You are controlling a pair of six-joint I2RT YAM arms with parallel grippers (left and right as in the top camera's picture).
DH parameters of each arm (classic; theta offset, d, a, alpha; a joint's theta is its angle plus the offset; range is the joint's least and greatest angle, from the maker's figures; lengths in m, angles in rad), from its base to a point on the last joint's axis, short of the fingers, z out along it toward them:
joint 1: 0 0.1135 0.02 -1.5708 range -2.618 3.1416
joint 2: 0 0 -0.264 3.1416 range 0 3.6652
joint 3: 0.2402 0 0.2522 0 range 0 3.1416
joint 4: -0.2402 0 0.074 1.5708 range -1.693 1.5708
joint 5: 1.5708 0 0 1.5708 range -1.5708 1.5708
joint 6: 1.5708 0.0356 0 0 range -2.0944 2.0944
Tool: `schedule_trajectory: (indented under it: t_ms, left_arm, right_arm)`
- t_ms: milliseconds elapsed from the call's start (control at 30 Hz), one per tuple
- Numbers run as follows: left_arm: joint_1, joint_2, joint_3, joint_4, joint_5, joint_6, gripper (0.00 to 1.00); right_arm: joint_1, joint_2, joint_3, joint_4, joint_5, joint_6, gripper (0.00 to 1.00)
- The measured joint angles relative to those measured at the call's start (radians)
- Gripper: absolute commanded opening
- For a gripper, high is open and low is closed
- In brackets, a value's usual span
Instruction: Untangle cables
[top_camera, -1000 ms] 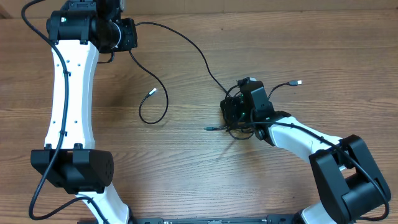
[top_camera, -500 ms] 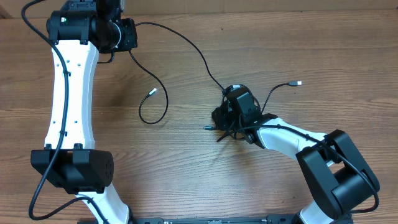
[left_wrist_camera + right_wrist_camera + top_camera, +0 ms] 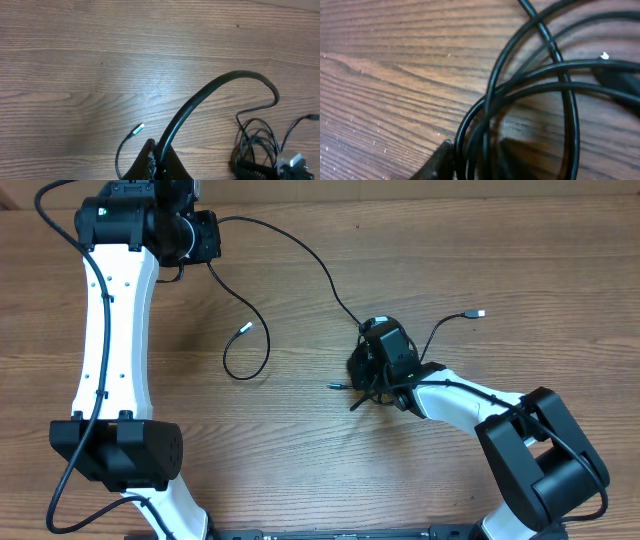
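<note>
A cable (image 3: 199, 96) is clamped between the jaws of the left gripper (image 3: 156, 152) and arcs away from them toward the tangle (image 3: 559, 65). A silver plug (image 3: 138, 129) lies loose on the table, well below those jaws. The right gripper (image 3: 365, 368) is lowered onto the tangle. One fingertip (image 3: 440, 160) is touched by looped strands, and its jaws are parted a little.

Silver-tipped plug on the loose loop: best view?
Left wrist: the silver-tipped plug is largest and unobstructed there. Overhead shows it tiny, but with its whole loop. Right wrist shows only tangled cords.
</note>
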Motion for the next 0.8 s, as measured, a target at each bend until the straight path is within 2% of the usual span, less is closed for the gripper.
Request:
schedule_trajectory:
  t_ms: [233, 367, 467, 567, 667, 800]
  left_arm:
    - [0.000, 0.000, 0.000, -0.007, 0.000, 0.000, 0.04]
    - [0.000, 0.000, 0.000, -0.007, -0.010, 0.000, 0.04]
    - [0.000, 0.000, 0.000, -0.007, -0.050, 0.000, 0.04]
    - [0.000, 0.000, 0.000, -0.006, -0.090, 0.000, 0.04]
    - [0.000, 0.000, 0.000, 0.002, -0.171, -0.016, 0.04]
    - [0.001, 0.000, 0.000, 0.064, -0.378, -0.066, 0.04]
  right_arm:
    - [-0.027, 0.011, 0.075, -0.024, -0.088, -0.019, 0.04]
    - [-0.113, -0.064, 0.242, -0.226, -0.132, -0.027, 0.04]
    - [-0.234, -0.237, 0.344, -0.438, -0.130, -0.044, 0.04]
    - [-0.349, -0.380, 0.369, -0.651, -0.050, -0.050, 0.04]
    - [-0.444, -0.437, 0.372, -0.780, 0.053, -0.049, 0.04]
    - [-0.494, -0.397, 0.322, -0.826, 0.084, -0.048, 0.04]
